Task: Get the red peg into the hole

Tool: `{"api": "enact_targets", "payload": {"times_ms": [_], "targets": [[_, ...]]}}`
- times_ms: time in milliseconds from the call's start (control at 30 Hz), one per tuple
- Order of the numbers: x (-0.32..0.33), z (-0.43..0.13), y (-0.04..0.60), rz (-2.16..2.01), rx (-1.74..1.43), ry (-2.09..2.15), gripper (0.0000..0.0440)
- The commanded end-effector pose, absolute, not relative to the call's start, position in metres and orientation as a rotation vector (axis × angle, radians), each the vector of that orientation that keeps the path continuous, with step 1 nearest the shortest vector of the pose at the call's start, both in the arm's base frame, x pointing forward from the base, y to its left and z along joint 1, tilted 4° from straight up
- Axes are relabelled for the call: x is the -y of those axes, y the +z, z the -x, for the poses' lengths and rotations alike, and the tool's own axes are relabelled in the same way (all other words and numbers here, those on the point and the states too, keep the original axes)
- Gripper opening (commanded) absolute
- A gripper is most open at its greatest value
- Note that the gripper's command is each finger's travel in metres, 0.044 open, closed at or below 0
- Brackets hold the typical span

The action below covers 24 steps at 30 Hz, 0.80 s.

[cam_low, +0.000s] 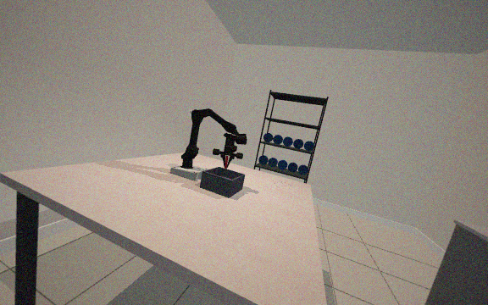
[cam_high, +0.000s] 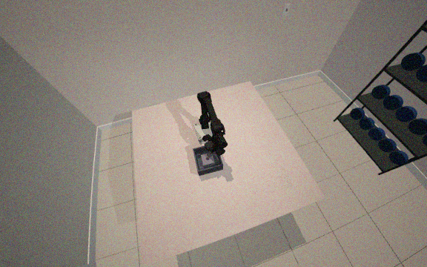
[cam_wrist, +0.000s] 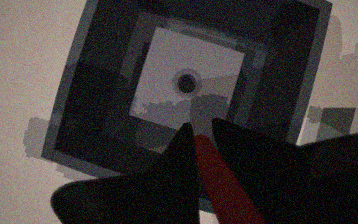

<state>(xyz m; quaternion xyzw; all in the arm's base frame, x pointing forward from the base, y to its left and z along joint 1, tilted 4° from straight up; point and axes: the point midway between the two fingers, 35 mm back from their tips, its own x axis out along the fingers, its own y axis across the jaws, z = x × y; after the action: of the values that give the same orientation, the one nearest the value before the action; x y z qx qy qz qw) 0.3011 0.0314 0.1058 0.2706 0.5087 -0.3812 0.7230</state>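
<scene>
The red peg [cam_low: 226, 161] [cam_wrist: 220, 182] is between the fingertips of my gripper [cam_low: 226, 165] [cam_wrist: 201, 127], which is shut on it. In the exterior view the peg points down, its lower end near the height of the box's rim. The open dark box [cam_high: 210, 171] [cam_low: 214, 182] [cam_wrist: 68, 95] stands on the table below the gripper. The pale plate [cam_high: 204, 159] [cam_wrist: 165, 65] lies at its bottom, with a round dark hole [cam_wrist: 187, 83] in its middle. In the wrist view the hole shows ahead of the peg's tip, a little to the left. In the top view the arm hides the peg.
The arm's pale base [cam_high: 199, 130] [cam_low: 185, 172] stands on the table [cam_high: 167, 200] [cam_low: 169, 224] just behind the box. A shelf rack [cam_high: 365, 142] [cam_low: 292, 124] with blue balls stands beyond the table.
</scene>
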Motion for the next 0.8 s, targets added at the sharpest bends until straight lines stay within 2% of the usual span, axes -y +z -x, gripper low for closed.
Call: {"api": "enact_targets", "payload": {"times_ms": [0, 500, 567, 700, 767], "targets": [[-0.024, -0.307, 0.101, -0.593, -1.136, -0.836, 0.0], [0.007, -0.329, 0.065, -0.545, -1.234, -0.751, 0.0002], [0.008, -0.329, 0.058, -0.537, -1.254, -0.737, 0.0026], [0.011, -0.331, 0.048, -0.534, -1.288, -0.721, 0.0122], [0.013, -0.334, 0.046, -0.53, -1.298, -0.711, 0.0138]]}}
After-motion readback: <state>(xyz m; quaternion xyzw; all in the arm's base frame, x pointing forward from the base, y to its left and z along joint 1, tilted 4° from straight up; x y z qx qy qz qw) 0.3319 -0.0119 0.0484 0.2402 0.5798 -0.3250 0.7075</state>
